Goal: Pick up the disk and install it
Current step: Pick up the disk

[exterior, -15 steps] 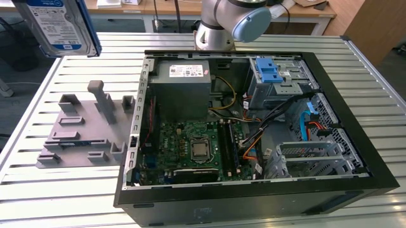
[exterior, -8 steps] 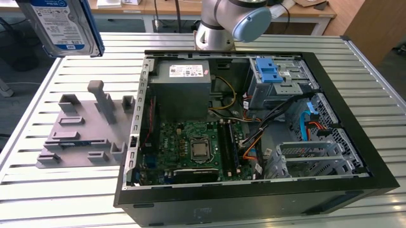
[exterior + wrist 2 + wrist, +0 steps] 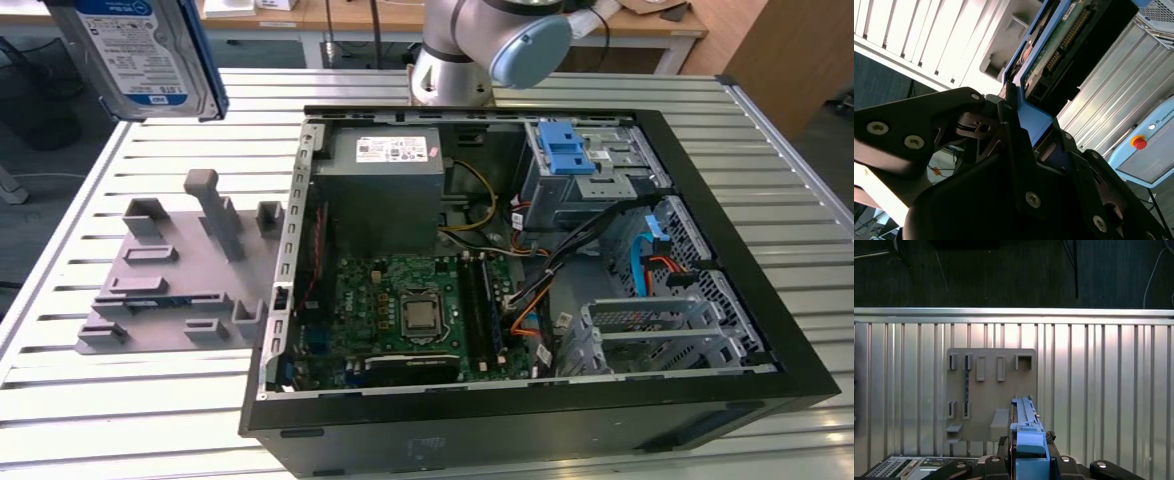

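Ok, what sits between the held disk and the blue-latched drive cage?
In the exterior view, the case wall and the grey power supply box lie between the disk and the drive cage.

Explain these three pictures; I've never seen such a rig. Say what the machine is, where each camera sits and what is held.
The machine is one robot arm with a claw at its end. The exterior view comes from a camera off the arm, looking down on a slatted metal table. On it stand an open computer case and, at the exterior view's left, a grey holder tray with slots. Both wrist views come from cameras riding on the arm near the claw. The claw is shut on the disk, a silver hard drive in a blue frame, held above the table, outside the case. The first wrist view looks past its blue edge down to the grey tray.
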You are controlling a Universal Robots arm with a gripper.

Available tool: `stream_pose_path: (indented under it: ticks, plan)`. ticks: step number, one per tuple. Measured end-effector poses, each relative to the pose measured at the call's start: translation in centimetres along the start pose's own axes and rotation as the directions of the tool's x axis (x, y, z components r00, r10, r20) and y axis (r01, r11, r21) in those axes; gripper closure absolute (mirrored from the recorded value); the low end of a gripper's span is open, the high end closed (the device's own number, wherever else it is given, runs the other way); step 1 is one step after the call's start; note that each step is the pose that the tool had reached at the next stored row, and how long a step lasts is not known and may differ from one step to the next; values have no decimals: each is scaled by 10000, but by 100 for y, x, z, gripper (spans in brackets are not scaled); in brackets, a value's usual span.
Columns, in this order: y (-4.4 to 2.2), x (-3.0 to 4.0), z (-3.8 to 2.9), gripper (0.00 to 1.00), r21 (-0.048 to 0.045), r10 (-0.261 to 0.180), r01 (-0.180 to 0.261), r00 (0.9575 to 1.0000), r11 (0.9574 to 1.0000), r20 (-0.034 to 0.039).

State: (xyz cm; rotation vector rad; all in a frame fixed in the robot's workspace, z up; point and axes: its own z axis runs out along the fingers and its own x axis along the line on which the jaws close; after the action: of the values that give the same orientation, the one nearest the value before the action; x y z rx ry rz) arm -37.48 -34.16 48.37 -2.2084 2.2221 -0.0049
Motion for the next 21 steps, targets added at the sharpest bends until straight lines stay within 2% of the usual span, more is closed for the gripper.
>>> stream_pose_path:
  ticks: [14,21]
  plan:
    - [-140,22,1,64,0,0,0,10000,10000,0]
    - [-179,25,1,64,0,1,-1,10000,10000,-1]
